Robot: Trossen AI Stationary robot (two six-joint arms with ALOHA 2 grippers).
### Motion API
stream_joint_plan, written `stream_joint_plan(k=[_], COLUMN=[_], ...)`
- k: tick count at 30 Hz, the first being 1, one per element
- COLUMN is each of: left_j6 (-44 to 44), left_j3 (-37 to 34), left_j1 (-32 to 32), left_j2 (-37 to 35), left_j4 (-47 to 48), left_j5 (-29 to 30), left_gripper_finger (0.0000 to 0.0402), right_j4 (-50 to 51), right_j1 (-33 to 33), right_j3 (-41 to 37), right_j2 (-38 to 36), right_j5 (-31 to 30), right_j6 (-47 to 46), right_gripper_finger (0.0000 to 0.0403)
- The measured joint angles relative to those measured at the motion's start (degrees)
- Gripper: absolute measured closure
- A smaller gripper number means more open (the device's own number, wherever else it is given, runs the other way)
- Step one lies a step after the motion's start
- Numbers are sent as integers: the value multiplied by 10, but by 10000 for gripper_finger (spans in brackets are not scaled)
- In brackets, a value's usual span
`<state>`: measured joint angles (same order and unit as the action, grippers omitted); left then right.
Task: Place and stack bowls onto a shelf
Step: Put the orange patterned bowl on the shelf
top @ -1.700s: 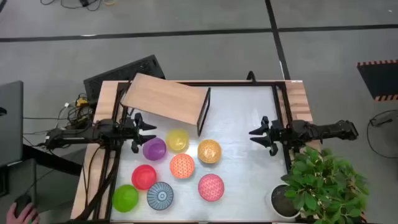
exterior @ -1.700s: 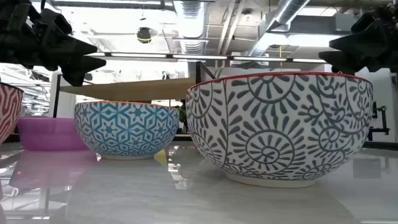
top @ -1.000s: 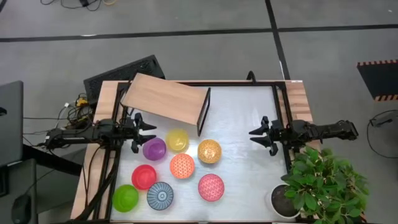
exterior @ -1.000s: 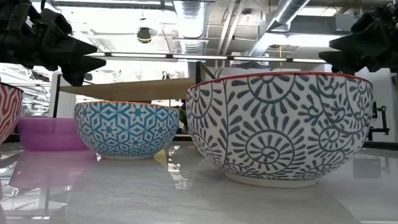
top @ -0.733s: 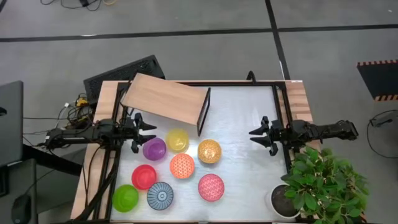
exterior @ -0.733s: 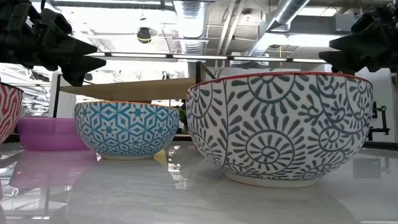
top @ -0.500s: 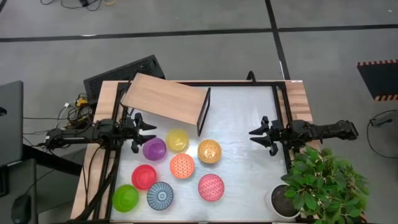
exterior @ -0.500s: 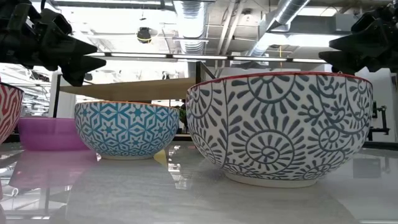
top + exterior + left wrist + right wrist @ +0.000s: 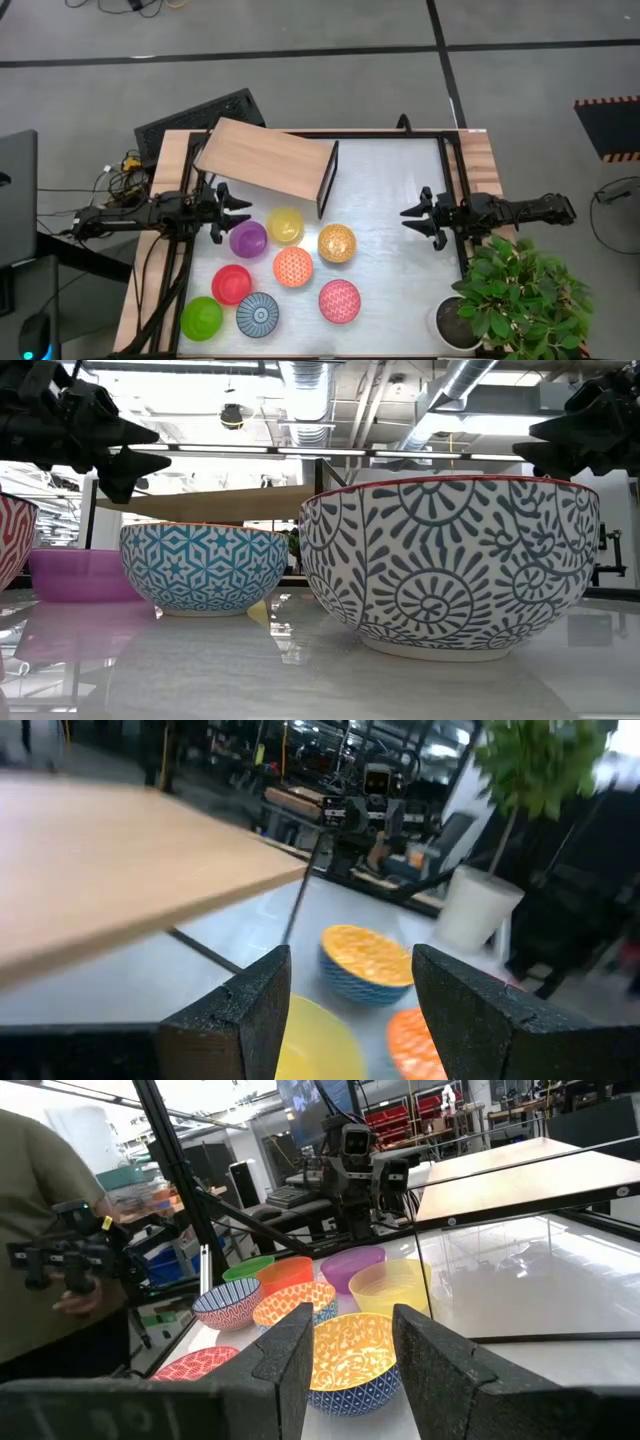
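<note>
Several small bowls sit on their bases on the silvery table's near left part: purple (image 9: 248, 240), yellow (image 9: 285, 225), gold-orange (image 9: 337, 243), orange (image 9: 293, 267), red (image 9: 231, 284), green (image 9: 201, 318), blue-grey (image 9: 259, 315) and pink-red (image 9: 339, 301). The light wooden shelf (image 9: 268, 163) stands at the far left on its dark end panel (image 9: 327, 180). My left gripper (image 9: 238, 208) hovers open at the left edge, beside the purple bowl, with nothing between its fingers (image 9: 250, 1010). My right gripper (image 9: 412, 215) hovers open at the right edge, also holding nothing (image 9: 350, 1370).
A potted plant (image 9: 520, 295) in a white pot (image 9: 455, 325) stands at the near right corner, close under my right arm. Bare tabletop (image 9: 400, 280) lies between the bowls and the plant. In the right wrist view, a person (image 9: 40, 1230) stands beyond the table's left side.
My left gripper has rolled a little about the line it points along, staying where it was and keeping open. The bowls, the shelf and my right gripper have kept still.
</note>
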<state>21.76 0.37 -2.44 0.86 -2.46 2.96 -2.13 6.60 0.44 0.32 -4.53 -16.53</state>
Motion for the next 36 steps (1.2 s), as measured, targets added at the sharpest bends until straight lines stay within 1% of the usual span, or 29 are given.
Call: stream_joint_plan(k=[2, 4, 5, 8, 9, 13, 16, 18, 20, 23, 26, 29, 33, 36], left_j6=[49, 79, 85, 80, 83, 138, 183, 193, 194, 193, 172, 170, 172, 195], left_j3=[0, 0, 0, 0, 0, 1, 21, 54, 95, 167, 258, 353, 480, 559], left_j1=[0, 0, 0, -1, -1, -1, 1, 4, 9, 18, 24, 29, 34, 34], left_j2=[0, 0, 0, 0, 0, 5, 13, 28, 54, 124, 205, 293, 401, 470], left_j4=[4, 4, 2, -5, -15, -89, -75, -81, -80, -71, -42, 46, 183, 266], left_j5=[-10, -14, -7, 42, 50, 49, 48, 44, 54, 80, 80, 77, 48, 31], left_gripper_finger=[206, 206, 206, 206, 206, 206, 206, 206, 206, 206, 206, 206, 206, 206], right_j4=[0, 0, 0, 0, 0, 0, 0, 0, 0, 0, 0, 0, 0, -4], right_j1=[0, 0, 0, 0, 0, 0, 0, 0, 0, 0, 0, 0, 0, 0], right_j3=[0, 0, 0, 0, 0, 0, 0, 0, 0, 0, 0, 0, 0, 0], right_j2=[0, 0, 0, 0, 0, 0, 0, 0, 0, 0, 0, 0, 0, 0], right_j5=[0, 0, 0, 0, 0, 0, 0, 0, 0, 0, 0, 0, 0, 0], right_j6=[0, 0, 0, 0, 0, 0, 0, 0, 0, 0, 0, 0, 0, 0], right_gripper_finger=[239, 239, 239, 239, 239, 239, 239, 239, 239, 239, 239, 239, 239, 239])
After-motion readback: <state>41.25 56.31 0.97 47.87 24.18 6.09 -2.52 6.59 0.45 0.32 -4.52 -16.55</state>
